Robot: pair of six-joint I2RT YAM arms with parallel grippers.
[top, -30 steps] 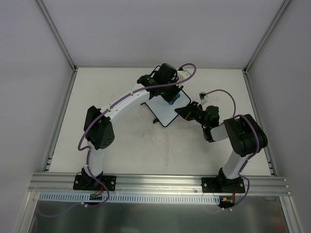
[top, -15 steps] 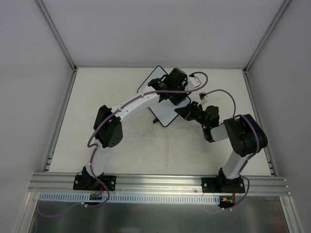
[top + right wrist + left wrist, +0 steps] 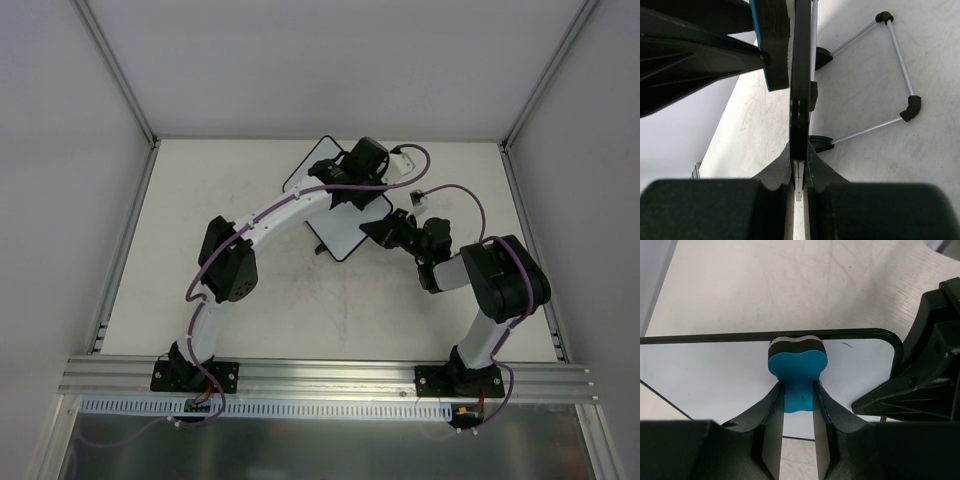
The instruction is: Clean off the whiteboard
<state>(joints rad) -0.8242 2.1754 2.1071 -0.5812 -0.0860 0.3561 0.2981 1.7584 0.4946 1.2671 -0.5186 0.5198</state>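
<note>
The whiteboard (image 3: 343,235) lies tilted at the table's middle back, and its far left corner (image 3: 312,166) shows past the left arm. My left gripper (image 3: 367,197) hovers over the board's right part, shut on the blue eraser (image 3: 797,369). The eraser's pad presses the white surface (image 3: 705,377) close to the black rim. A tiny pen mark (image 3: 846,345) sits just right of it. My right gripper (image 3: 369,229) is shut on the board's right edge, seen edge-on (image 3: 801,75) between its jaws (image 3: 800,150), with the eraser (image 3: 772,47) touching the board.
The board's wire stand (image 3: 900,75) with black tabs lies folded out on the scuffed table behind the board. Grey walls and aluminium rails (image 3: 125,240) enclose the table. The right arm's elbow (image 3: 505,280) stands near the right side.
My left arm has swept the eraser to the right across the board, uncovering the board's far left corner. The eraser is now hidden under the wrist in the top view. The right arm stayed still.
</note>
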